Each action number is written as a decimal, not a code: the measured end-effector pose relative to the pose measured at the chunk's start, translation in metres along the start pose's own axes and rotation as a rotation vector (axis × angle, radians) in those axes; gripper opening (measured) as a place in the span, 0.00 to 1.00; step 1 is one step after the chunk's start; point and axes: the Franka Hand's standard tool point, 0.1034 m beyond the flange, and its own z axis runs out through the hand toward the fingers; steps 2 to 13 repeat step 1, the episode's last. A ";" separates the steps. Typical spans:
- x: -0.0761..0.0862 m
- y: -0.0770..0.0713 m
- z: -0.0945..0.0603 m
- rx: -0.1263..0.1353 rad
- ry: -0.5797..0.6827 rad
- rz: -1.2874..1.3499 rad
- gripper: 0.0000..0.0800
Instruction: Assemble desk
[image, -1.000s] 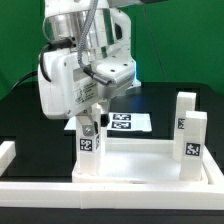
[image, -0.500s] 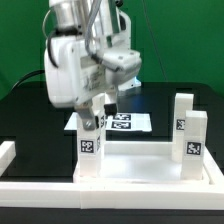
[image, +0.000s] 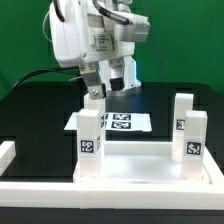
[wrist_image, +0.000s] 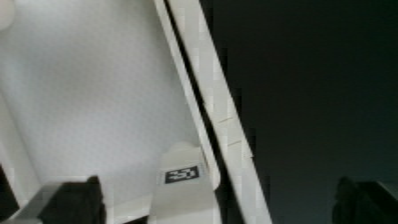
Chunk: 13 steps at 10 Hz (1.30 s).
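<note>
- The desk top (image: 150, 165) lay flat on the black tabletop (image: 35, 110), at the front of the exterior view, with its rim up.
- Four legs stood up on it: two (image: 90, 143) on the exterior view's left, two (image: 193, 143) (image: 183, 112) on the right.
- I could see the fourth leg, at the back left.
- One marker board (image: 125, 122) lay behind the desk top.
- The fingers (image: 94, 90) hung just above the back left leg, not touching it. They looked fully spread and held nothing.
- The parts looked like hard, light plastic. They would not bend, but smooth sides could slip.
- A leg was best pinched on its two flat sides, near the top.
</note>
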 end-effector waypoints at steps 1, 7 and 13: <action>0.000 0.000 0.001 -0.001 0.001 -0.002 0.81; 0.000 0.000 0.001 -0.001 0.001 -0.002 0.81; 0.000 0.000 0.001 -0.001 0.001 -0.002 0.81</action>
